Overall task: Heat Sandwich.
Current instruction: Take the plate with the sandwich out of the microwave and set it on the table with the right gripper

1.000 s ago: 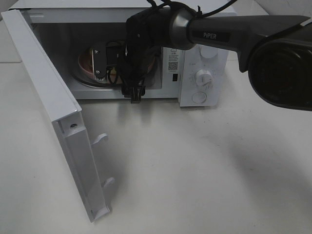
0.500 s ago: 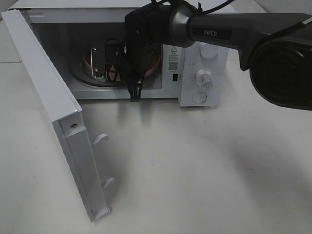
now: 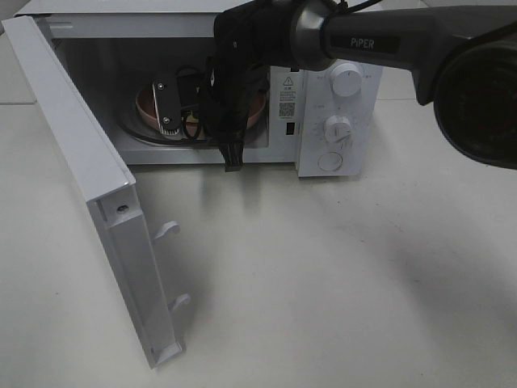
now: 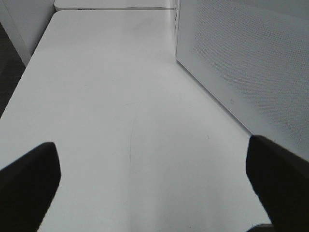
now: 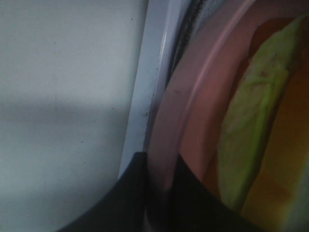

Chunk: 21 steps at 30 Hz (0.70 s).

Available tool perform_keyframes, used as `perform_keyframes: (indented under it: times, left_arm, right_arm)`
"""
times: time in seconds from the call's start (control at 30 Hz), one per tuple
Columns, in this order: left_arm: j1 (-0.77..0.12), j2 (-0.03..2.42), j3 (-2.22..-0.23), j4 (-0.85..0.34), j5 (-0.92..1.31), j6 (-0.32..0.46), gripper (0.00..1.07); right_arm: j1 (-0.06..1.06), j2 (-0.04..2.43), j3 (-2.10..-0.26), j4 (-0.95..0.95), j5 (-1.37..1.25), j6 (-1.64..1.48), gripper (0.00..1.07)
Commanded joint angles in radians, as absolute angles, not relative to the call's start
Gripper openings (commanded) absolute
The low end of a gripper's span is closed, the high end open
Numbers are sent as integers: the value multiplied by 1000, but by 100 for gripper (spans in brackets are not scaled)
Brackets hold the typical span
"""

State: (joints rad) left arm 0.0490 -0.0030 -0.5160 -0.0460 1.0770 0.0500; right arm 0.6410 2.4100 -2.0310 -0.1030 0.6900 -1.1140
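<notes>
**Plate carried inside the microwave, door yet to close**

Since a second ago the right arm has drawn up and slightly rightward at the oven mouth, and the pink plate sits a little lower and more fully over the turntable than it did.

Going left to right in the high view: the microwave door [image 3: 89, 202] hangs wide open on its left hinge. Inside the cavity, the pink plate [image 3: 147, 103] shows behind the arm, over the glass turntable [image 3: 133, 133]. The right gripper [image 3: 190, 121] reaches in from the right, mostly hidden by its own wrist. Further right stand the control panel's two dials [image 3: 338, 128] and a round button below them.

The right wrist view settles the grip: the dark fingers [image 5: 130, 193] pinch the plate's rim [image 5: 166, 145], so this gripper is clamped on the plate. The sandwich [image 5: 256, 121], pale bread with a green layer, lies on the plate, inside the oven. Whether the plate already rests on the turntable is hard to tell from here.

The left gripper [image 4: 154, 188] hovers over bare table [image 4: 120, 96] beside the microwave's perforated side wall [image 4: 251, 58], fingers spread wide and empty.

Judging progress: door opened, sandwich brought inside. Release, withdrawal, closing the door and setting the dial appear to remain.
</notes>
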Motion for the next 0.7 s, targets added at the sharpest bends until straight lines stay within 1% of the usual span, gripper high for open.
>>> perform_keyframes:
  times: [0.03,0.5,0.7]
  left_arm:
    - [49,-13,-516,-53,1067,49,100]
    - [49,-13,-516,-53,1067,49,100]
    - [49,-13,-516,-53,1067,49,100]
  right_arm:
    - [641,2401,-2018,-71,707,-1114,0]
    - [645,2390,-2017,-71,671,-1114,0]
    - [664,2370,-2016,-72,675,-1109,0]
